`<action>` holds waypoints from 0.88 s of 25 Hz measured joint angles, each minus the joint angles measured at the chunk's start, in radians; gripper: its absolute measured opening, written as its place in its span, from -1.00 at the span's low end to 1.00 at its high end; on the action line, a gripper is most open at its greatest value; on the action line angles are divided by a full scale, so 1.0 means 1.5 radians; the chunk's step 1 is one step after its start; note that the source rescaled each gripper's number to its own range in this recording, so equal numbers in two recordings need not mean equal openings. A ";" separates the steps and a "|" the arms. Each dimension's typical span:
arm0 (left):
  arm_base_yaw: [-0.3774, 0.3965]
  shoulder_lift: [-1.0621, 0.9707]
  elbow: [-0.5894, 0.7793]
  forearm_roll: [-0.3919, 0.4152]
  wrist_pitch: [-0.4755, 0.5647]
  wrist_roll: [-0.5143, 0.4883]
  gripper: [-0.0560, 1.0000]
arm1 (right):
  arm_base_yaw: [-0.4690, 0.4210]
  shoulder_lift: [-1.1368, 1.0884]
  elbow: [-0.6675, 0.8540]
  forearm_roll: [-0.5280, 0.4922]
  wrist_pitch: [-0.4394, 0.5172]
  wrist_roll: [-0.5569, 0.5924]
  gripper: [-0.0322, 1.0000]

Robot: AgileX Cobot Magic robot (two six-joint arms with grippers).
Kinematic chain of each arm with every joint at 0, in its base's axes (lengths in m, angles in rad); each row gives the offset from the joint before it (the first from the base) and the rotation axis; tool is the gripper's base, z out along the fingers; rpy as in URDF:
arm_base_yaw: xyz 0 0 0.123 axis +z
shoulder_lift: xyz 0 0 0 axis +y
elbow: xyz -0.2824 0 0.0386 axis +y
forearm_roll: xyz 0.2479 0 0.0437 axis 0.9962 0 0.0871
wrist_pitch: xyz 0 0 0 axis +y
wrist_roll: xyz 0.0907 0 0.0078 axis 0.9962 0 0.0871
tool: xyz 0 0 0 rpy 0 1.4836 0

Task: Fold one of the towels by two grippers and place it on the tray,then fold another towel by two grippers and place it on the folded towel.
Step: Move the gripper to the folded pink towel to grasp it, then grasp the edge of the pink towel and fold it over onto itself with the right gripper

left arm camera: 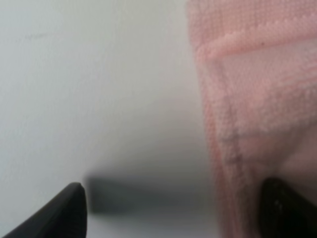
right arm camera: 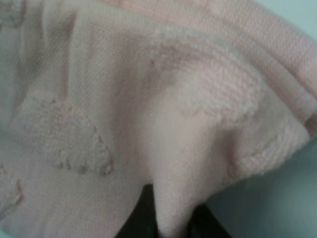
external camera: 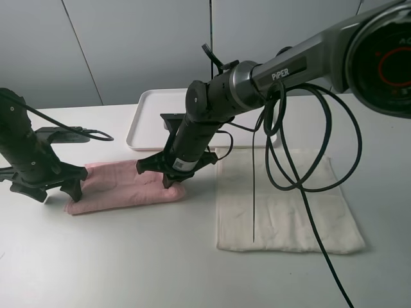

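The pale pink towel [external camera: 122, 186] lies on the table as a long folded strip in front of the tray [external camera: 144, 122]. My left gripper [external camera: 56, 191] stands at the strip's left end with its fingers spread. In the left wrist view the left gripper [left arm camera: 173, 213] is open, one finger over bare table and the other over the pink towel [left arm camera: 252, 99] edge. My right gripper [external camera: 168, 181] presses down on the strip's right end. The right wrist view shows the right gripper [right arm camera: 171, 218] shut on a pinched ridge of pink towel [right arm camera: 148, 99]. The cream towel [external camera: 289, 205] lies flat to the right.
The right arm's black cables [external camera: 302, 167] loop over the cream towel. The white tray stands at the back, behind the right arm, with nothing seen in it. Grey wall panels rise behind the table.
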 joint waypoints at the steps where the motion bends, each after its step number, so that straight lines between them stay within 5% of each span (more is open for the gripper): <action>1: 0.000 0.000 0.000 0.000 0.000 0.000 0.81 | 0.000 0.000 0.000 0.000 0.000 0.000 -0.85; 22: 0.000 -0.001 0.000 -0.002 -0.002 0.003 0.81 | 0.004 -0.103 -0.009 0.013 0.067 -0.026 -0.85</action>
